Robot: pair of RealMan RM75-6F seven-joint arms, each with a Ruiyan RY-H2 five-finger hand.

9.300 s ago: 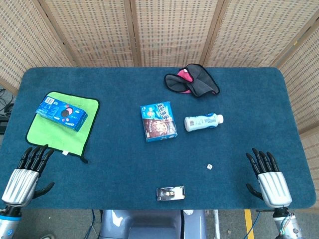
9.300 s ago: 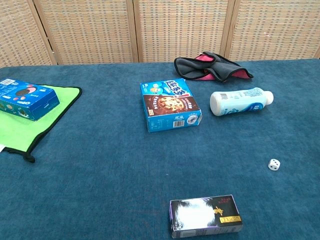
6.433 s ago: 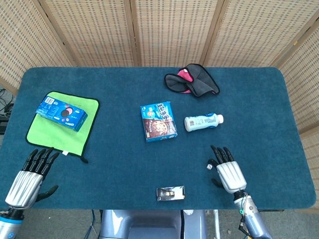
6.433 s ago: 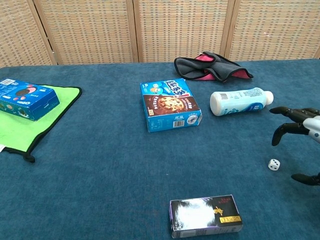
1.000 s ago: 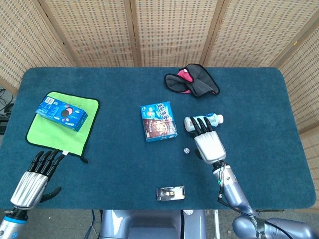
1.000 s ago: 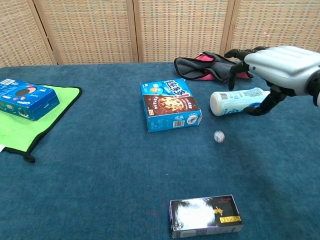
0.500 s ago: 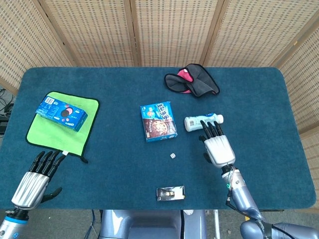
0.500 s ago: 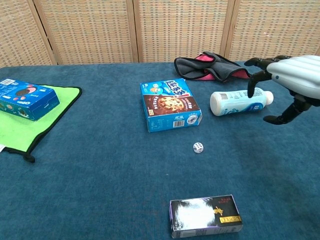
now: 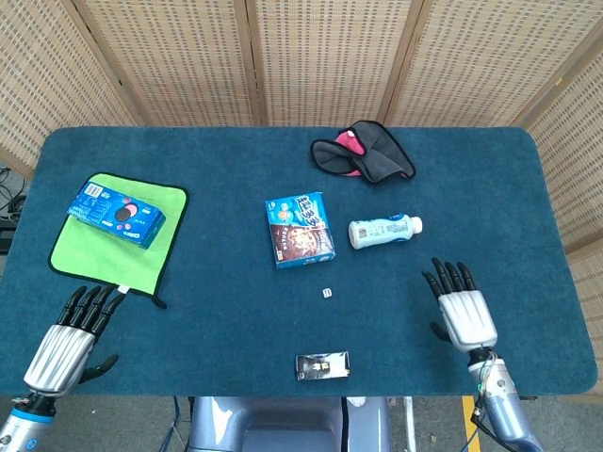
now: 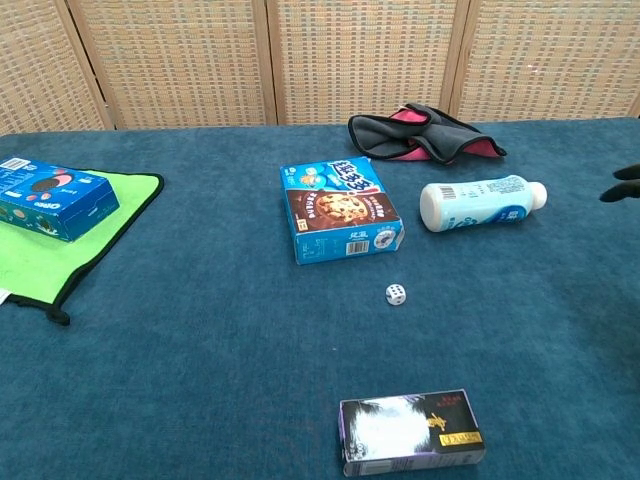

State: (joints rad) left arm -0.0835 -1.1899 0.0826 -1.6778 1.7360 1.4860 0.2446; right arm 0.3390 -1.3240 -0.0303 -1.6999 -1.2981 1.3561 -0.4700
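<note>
- The right hand [image 9: 464, 309] sits in the lower right of the head view, back up, fingers spread and straight, grasping nothing. In the chest view only dark fingertips [image 10: 625, 183] show at the right edge.
- The left hand [image 9: 71, 335] is in the lower left of the head view, also released with fingers apart, holding nothing; its fingertips lie near the lower edge of the green cloth [image 9: 87, 254]. The chest view does not show it.
- The die [image 9: 327, 293] lies on the blue table [image 9: 217, 320] just below centre, apart from everything; in the chest view the die [image 10: 396, 294] shows dots on white faces, just below the cookie box [image 10: 340, 209].
- The bottle [image 9: 384, 230] lies on its side right of the cookie box, cap toward the right, up and left of the right hand and well apart from it.
- A dark card box [image 9: 322, 364] lies near the bottom edge, below the die.
- A blue Oreo box [image 9: 116, 212] rests on the green cloth at the left.
- A grey-and-pink cloth [image 9: 363, 153] is crumpled above the bottle, upper centre.
</note>
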